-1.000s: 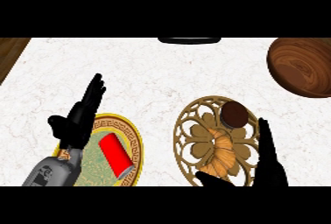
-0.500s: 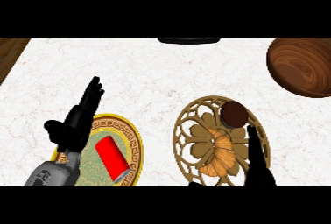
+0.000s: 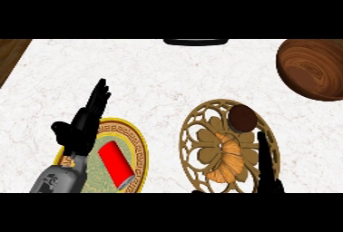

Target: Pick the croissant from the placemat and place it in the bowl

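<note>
The golden-brown croissant (image 3: 230,156) lies on the round carved wooden placemat (image 3: 198,136), in its lower middle. My right hand (image 3: 266,163) comes up from the lower edge just right of the croissant, seen edge-on with straight fingers, open and holding nothing. Whether it touches the croissant I cannot tell. The dark wooden bowl (image 3: 315,68) stands at the far right, partly cut off by the view's edge. At the left, my left hand (image 3: 84,124) rests open with its fingers up.
A dark brown round item (image 3: 242,118) sits on the placemat's far part, above the croissant. A yellow-rimmed plate (image 3: 137,145) under the left hand holds a red can (image 3: 114,163). A black object (image 3: 195,41) shows at the counter's far edge.
My right hand has shifted left, closer to the croissant, and drawn back toward the lower edge, so only the tip of its thumb still shows. The left hand and the croissant have stayed where they were.
</note>
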### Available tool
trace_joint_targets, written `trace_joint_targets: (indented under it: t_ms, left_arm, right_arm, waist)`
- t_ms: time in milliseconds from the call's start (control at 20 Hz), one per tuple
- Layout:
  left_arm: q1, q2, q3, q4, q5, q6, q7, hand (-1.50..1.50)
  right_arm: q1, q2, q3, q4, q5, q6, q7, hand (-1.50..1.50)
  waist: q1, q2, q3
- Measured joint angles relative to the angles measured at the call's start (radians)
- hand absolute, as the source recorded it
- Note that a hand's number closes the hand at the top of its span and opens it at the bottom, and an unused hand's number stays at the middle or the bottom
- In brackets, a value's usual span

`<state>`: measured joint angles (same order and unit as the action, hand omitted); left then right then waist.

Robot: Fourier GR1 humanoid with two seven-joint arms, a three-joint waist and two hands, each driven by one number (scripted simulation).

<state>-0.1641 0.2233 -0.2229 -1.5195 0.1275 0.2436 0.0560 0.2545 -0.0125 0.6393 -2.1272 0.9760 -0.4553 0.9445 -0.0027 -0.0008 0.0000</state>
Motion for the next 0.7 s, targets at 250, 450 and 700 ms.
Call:
trace_joint_targets:
  t_ms: [250, 450, 700]
  left_arm:
    - [0.014, -0.021, 0.012, -0.001, -0.021, -0.01, -0.006, 0.0]
    - [0.038, -0.018, 0.028, -0.043, -0.028, -0.034, 0.013, 0.0]
    - [0.02, -0.037, 0.049, -0.057, -0.052, -0.046, 0.047, 0.0]
  right_arm:
    - [-0.002, 0.003, -0.014, 0.065, -0.072, -0.075, -0.046, -1.5]
    - [0.018, -0.008, -0.013, 0.107, -0.124, -0.132, -0.1, -1.5]
    - [0.003, -0.003, -0.047, 0.175, -0.196, -0.178, -0.166, -1.5]
  waist:
    - [0.001, 0.0, 0.0]
    - [0.002, 0.0, 0.0]
    - [0.001, 0.0, 0.0]
